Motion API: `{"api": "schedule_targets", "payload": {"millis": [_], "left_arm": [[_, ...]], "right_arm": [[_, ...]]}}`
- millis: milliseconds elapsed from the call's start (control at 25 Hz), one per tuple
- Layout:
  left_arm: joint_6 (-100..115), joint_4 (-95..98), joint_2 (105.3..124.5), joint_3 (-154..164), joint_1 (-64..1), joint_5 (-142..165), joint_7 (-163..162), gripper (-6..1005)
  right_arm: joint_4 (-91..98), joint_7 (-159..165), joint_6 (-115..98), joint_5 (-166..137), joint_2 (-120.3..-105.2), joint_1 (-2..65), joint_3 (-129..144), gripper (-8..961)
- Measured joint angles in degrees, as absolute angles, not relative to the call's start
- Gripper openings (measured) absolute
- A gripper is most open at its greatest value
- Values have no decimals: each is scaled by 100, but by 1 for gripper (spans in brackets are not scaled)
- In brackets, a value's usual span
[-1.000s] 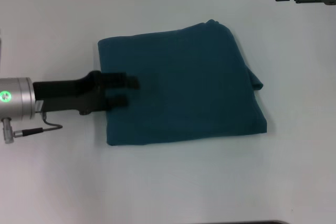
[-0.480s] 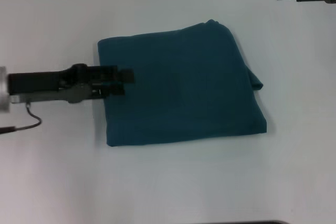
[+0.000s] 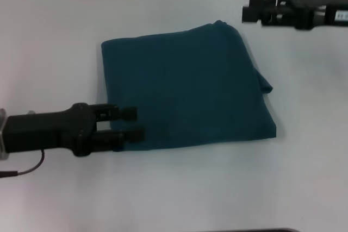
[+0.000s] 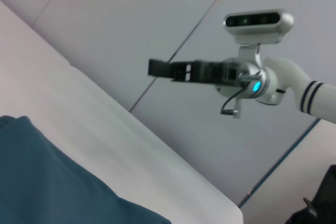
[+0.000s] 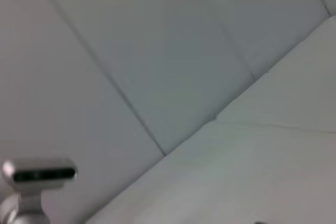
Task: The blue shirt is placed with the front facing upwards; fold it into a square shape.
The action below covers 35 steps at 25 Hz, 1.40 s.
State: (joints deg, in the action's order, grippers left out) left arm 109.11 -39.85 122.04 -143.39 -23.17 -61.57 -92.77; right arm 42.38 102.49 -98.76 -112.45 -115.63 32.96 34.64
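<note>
The blue shirt lies folded into a rough square on the white table, with no letters showing. A small flap sticks out at its right edge. My left gripper is open, its two black fingers spread over the shirt's near left corner, holding nothing. My right gripper hovers beyond the shirt's far right corner, apart from the cloth. The left wrist view shows a part of the shirt and the right gripper farther off.
The white table surrounds the shirt on all sides. A dark edge runs along the table's near side. A thin cable hangs under the left arm.
My left gripper has moved from the middle of the shirt's left edge to its near left corner. My right gripper has moved left, towards the shirt's far right corner.
</note>
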Motion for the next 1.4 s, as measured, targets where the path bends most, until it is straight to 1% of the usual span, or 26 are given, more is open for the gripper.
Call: {"api": "schedule_targets", "payload": {"millis": [120, 200, 280, 480, 560, 680, 800, 1200, 1240, 1320, 1400], "left_arm": [[11011, -3981, 12213, -14316, -2169, -6149, -8687, 683], [11005, -3978, 12224, -14349, -2072, -6170, -8357, 684], [10978, -3978, 12228, -14394, -2006, -6184, -8227, 684], [10962, -3991, 12175, -14419, -2007, -6145, -8452, 682], [10954, -3995, 12139, -14422, -1986, -6142, -8469, 681], [10951, -3997, 12106, -14394, -1929, -6118, -8326, 679], [10925, -3998, 12129, -14390, -1883, -6081, -8104, 677], [10709, -3942, 12210, -14362, -1826, -6079, -8033, 817], [10685, -3923, 12225, -14354, -1817, -6075, -7984, 831], [10649, -3878, 12265, -14355, -1795, -6074, -7851, 831], [10629, -3849, 12281, -14355, -1775, -6071, -7757, 831]], "right_arm": [[4289, 9635, -9911, -11287, -11708, 3062, 3485, 738], [4313, 9185, -9894, -11291, -11819, 2834, 3470, 734], [4313, 8996, -9873, -11263, -11867, 2660, 3405, 730], [4277, 8917, -10099, -11241, -11859, 2423, 3333, 719], [4261, 8712, -10137, -11416, -11887, 2310, 3391, 715], [4060, 8093, -10191, -11715, -11934, 2191, 3429, 744], [3636, 7583, -10209, -11808, -11947, 2145, 3470, 772], [2959, 6535, -10280, -11823, -11966, 2168, 4027, 867], [2826, 6417, -10237, -11823, -11971, 2196, 4052, 891], [2562, 6252, -10146, -11823, -11981, 2275, 4057, 940], [2430, 6196, -10066, -11823, -11987, 2320, 4059, 940]]}}
